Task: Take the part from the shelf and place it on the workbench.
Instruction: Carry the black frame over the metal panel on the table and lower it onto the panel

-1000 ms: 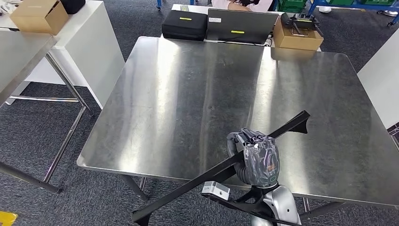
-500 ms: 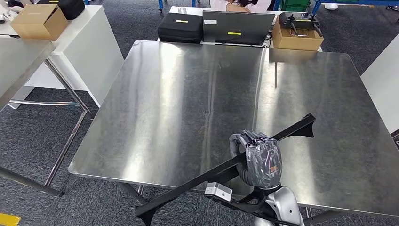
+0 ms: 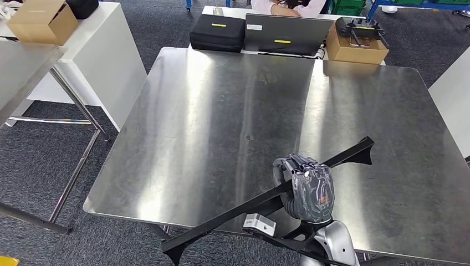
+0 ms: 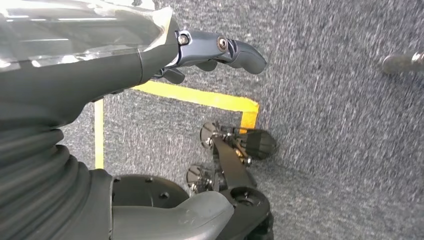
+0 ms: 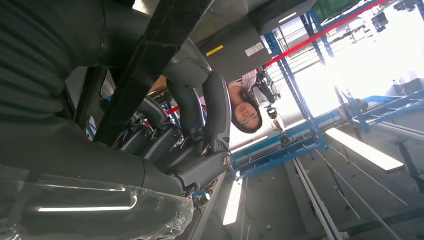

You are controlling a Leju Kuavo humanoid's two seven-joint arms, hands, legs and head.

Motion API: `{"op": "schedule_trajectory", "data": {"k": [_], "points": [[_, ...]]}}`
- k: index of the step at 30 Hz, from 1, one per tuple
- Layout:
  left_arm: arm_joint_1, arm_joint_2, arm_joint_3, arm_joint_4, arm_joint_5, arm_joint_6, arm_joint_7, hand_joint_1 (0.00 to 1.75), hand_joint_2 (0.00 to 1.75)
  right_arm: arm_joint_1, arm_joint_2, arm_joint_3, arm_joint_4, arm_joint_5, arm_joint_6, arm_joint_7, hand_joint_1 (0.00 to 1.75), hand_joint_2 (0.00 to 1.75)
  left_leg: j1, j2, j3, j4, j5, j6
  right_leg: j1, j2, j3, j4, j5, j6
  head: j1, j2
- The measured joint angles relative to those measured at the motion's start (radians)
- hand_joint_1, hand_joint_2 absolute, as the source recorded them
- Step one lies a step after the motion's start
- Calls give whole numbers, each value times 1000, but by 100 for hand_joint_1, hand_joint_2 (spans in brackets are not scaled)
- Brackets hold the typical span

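Black long part (image 3: 266,202) gripped mid-length by right hand (image 3: 310,188) above steel table (image 3: 221,111) near edge; left hand (image 4: 215,52) holds nothing, fingers apart.

- 1 steel worktop (image 3: 221,111) in front, plus 1 white-topped table (image 3: 22,72) at the far side
- 1 long black part (image 3: 233,219), gripped by 1 right hand (image 3: 307,188)
- 1 left hand (image 4: 220,50), holding nothing, over carpet
- 2 cardboard boxes: (image 3: 41,21) and (image 3: 357,47)
- 1 black case and 1 laptop side by side: (image 3: 218,32), (image 3: 285,36)
- 1 white cabinet (image 3: 100,61)
- 1 person (image 3: 285,5) behind the laptop
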Motion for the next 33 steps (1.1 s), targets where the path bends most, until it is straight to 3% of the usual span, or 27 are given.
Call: {"op": "schedule_trajectory", "data": {"k": [6, 14, 25, 33], "points": [[0, 0, 0, 0, -6, 1, 6, 0, 175, -49, -2, -25, 51, -9, 7, 21, 175, 175, -1, 0, 0, 0, -2, 5, 0, 0, 2, -4, 1, 2, 0, 0], [-1, 1, 0, 0, -24, -7, 10, 0, 175, -217, 4, -140, 242, 36, 28, 55, 175, 175, -1, 0, 1, 0, 0, 10, -3, 0, 2, -4, 4, 6, 0, 0], [-6, 9, 1, 0, -39, -23, 13, 0, 175, -593, -5, -268, 723, 80, 27, 121, 175, 175, 0, 1, 1, 0, 2, 11, -2, 0, 3, -3, 5, 7, 0, 0], [-9, 11, 10, 0, -35, -23, 20, 0, 175, -716, 1, -284, 936, 93, 56, 161, 175, 175, 0, 1, 1, -1, 2, 11, -2, 0, 2, -3, 5, 7, -1, 0]]}}
